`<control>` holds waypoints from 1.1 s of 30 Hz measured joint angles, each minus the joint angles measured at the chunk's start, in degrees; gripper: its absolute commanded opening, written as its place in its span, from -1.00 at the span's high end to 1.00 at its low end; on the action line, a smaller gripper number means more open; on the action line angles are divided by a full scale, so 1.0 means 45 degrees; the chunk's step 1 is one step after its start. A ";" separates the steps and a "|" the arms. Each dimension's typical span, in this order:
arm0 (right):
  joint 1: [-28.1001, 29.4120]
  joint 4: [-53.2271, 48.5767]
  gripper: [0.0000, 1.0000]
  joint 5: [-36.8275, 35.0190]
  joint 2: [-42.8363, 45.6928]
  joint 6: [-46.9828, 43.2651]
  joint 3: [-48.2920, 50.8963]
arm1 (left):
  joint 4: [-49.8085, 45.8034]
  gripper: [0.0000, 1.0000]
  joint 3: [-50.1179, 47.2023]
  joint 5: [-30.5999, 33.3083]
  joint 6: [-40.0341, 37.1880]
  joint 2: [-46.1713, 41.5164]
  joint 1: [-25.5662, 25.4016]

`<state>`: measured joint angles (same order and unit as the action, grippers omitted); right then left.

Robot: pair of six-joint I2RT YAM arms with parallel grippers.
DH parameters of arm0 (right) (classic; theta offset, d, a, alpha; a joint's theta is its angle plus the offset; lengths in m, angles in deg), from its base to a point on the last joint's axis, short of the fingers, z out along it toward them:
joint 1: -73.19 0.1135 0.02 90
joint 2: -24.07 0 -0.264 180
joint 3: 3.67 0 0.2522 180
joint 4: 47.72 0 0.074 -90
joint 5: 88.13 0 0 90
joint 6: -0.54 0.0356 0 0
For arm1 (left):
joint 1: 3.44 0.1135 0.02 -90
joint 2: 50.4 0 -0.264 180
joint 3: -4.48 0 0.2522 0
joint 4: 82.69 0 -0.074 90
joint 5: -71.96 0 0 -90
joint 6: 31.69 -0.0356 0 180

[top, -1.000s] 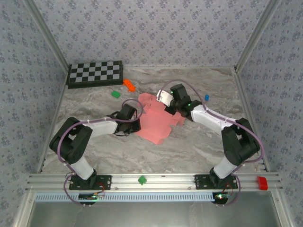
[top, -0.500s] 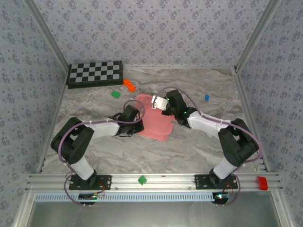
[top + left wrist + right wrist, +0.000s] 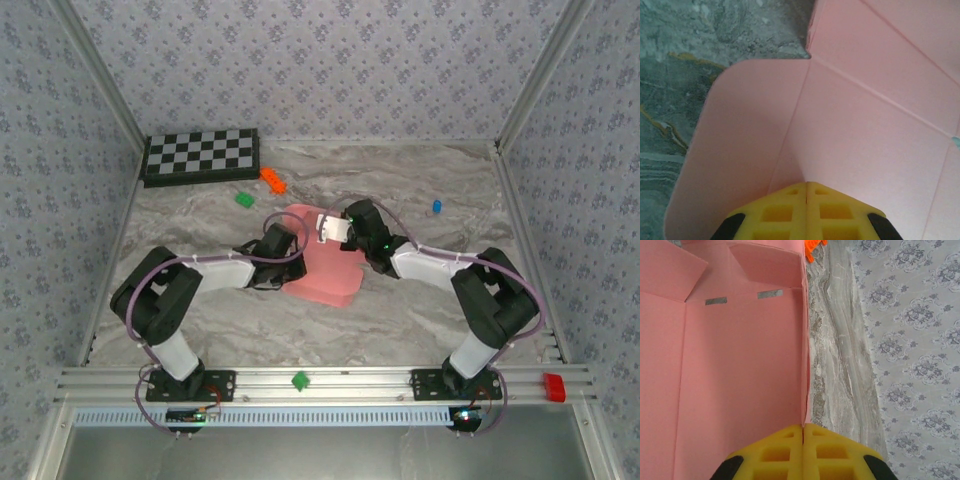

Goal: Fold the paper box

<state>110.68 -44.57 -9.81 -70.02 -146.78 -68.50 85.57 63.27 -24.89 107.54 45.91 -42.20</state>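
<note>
The paper box [image 3: 326,275] lay mid-worktop [image 3: 400,320]: thin, light, floppy card (its creases should steer any fold). The left hand [image 3: 806,187] and right hand [image 3: 803,429] were shut against its panels, any pinch unclear. It was probably best held by the flap edges.

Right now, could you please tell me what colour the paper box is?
The paper box is plain pink, clearest in the right wrist view.

blocked: paper box [image 3: 330,280] centre, orange brick [image 3: 272,180], green brick [image 3: 244,199], checkerboard [image 3: 200,155] far-left | free: table [image 3: 330,335] near side
</note>
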 measured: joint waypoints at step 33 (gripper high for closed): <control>0.0593 0.2574 1.00 -0.1282 -0.0301 -0.1953 0.0962 | 0.1307 1.00 0.0447 0.0000 0.0180 0.0884 -0.0010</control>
<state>113.35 -32.99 -15.58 -71.37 -155.56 -64.17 91.45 65.28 -24.89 108.35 49.89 -42.24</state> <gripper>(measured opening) 0.052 0.046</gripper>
